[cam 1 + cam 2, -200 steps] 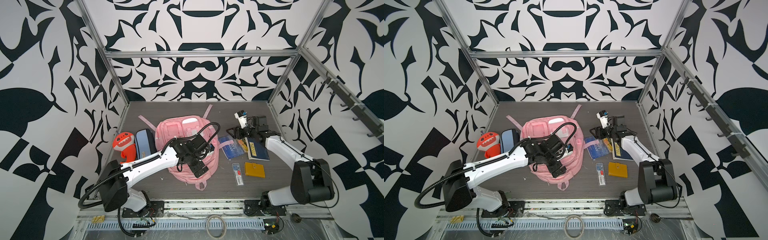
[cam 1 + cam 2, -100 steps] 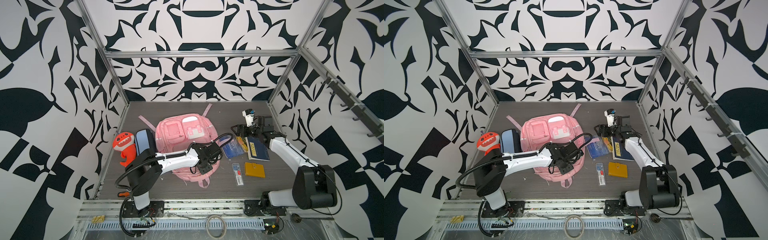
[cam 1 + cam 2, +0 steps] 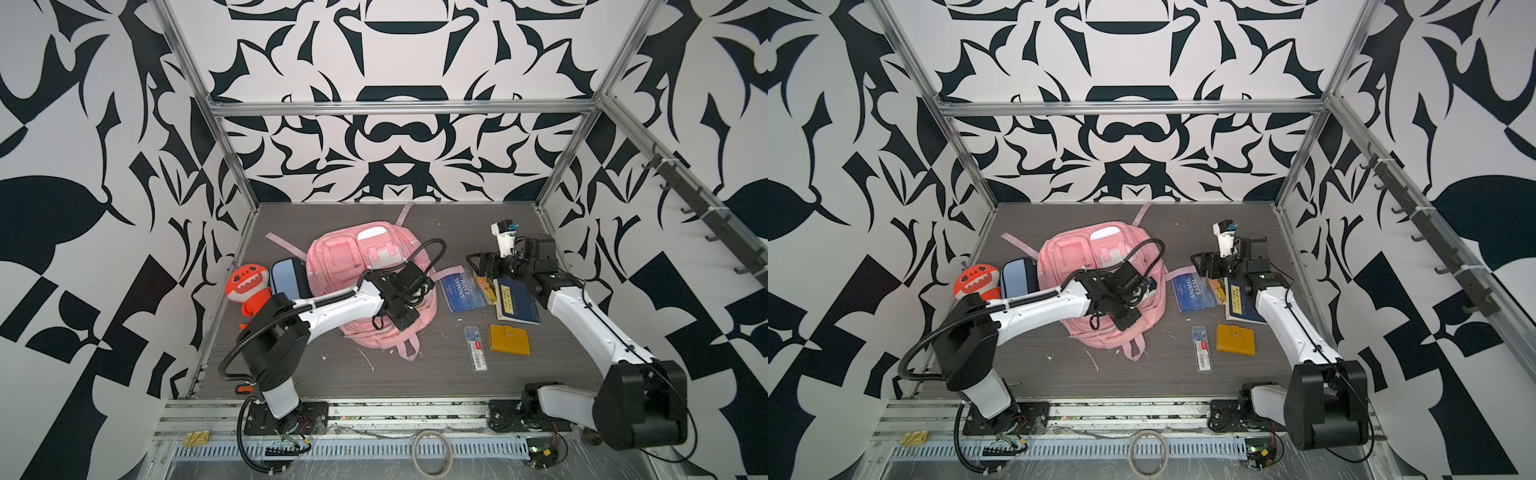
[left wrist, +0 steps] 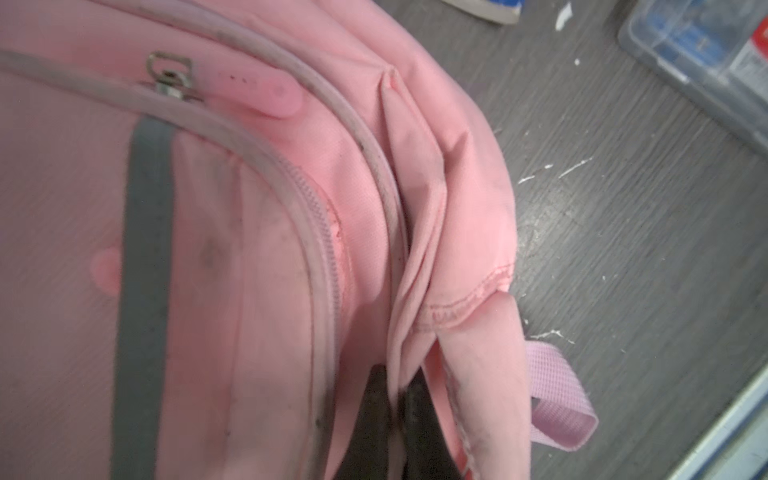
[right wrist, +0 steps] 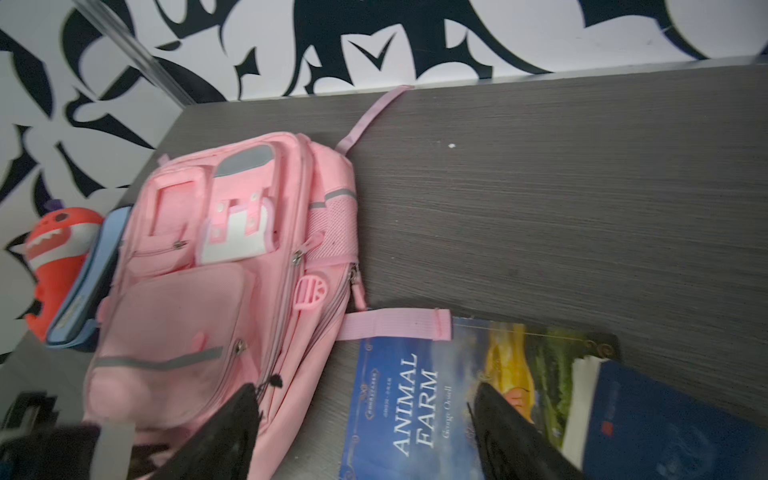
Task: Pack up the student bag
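1. The dark grey wood-grain table (image 3: 415, 382) carries everything. The student bag (image 3: 353, 266), a large soft pink fabric backpack, lies flat on it with its front pockets up and its straps splayed.

2. The blue "ANIMAL FARM" paperback (image 5: 415, 399) lies just beside the bag, and one bag strap touches its corner. The right fingers (image 5: 224, 432) hover over this book, spread wide and holding nothing.

3. The left fingers (image 4: 368, 424) are pinched together on a fold of pink cloth at the bag's carry-loop end.

4. Handling, as I judge it: the bag is limp and probably light. The zips I can see look closed. A pinch on loose cloth will raise only that fold, and the rest will sag and drag.

5. Preferred holds: for lifting, I take the pale pink webbing carry loop (image 4: 557, 399), which is stitched into the seam. For opening, I take the small metal zip pull (image 4: 170, 79) on the bag's front. It is small and may slip from the fingers.
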`<state>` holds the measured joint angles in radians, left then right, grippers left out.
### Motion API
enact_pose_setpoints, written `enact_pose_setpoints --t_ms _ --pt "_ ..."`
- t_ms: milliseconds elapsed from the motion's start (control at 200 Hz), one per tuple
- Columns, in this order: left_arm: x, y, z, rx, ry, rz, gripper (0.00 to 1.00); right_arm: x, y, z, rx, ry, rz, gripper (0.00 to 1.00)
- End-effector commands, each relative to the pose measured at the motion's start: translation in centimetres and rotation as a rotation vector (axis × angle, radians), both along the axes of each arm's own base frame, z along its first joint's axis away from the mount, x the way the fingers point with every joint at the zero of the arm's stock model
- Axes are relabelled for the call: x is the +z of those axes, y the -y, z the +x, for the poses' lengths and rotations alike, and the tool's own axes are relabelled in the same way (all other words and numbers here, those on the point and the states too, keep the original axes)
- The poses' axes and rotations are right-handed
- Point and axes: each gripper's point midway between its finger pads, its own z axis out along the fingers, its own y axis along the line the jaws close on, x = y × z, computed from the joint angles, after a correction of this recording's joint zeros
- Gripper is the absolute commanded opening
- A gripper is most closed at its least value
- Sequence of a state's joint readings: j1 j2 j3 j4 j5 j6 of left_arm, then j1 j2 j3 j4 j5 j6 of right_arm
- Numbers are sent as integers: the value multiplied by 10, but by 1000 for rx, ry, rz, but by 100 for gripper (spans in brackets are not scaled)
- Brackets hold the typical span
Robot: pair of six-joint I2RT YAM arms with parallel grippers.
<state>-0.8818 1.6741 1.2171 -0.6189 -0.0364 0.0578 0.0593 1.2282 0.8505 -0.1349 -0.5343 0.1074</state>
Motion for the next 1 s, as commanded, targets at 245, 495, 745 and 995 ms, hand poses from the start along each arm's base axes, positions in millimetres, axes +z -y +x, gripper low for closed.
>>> enact_pose_setpoints --t_ms 245,495,745,995 --pt "116 -26 31 -10 -2 -298 0 51 -31 -59 238 131 48 77" --pt "170 -32 29 -10 32 -417 0 51 -35 -85 303 120 11 69" --pt "196 -44 0 -50 -27 -436 0 45 -57 -74 374 125 40 68" --pt "208 -50 -23 -37 -112 -469 0 25 -74 -25 300 131 113 68"
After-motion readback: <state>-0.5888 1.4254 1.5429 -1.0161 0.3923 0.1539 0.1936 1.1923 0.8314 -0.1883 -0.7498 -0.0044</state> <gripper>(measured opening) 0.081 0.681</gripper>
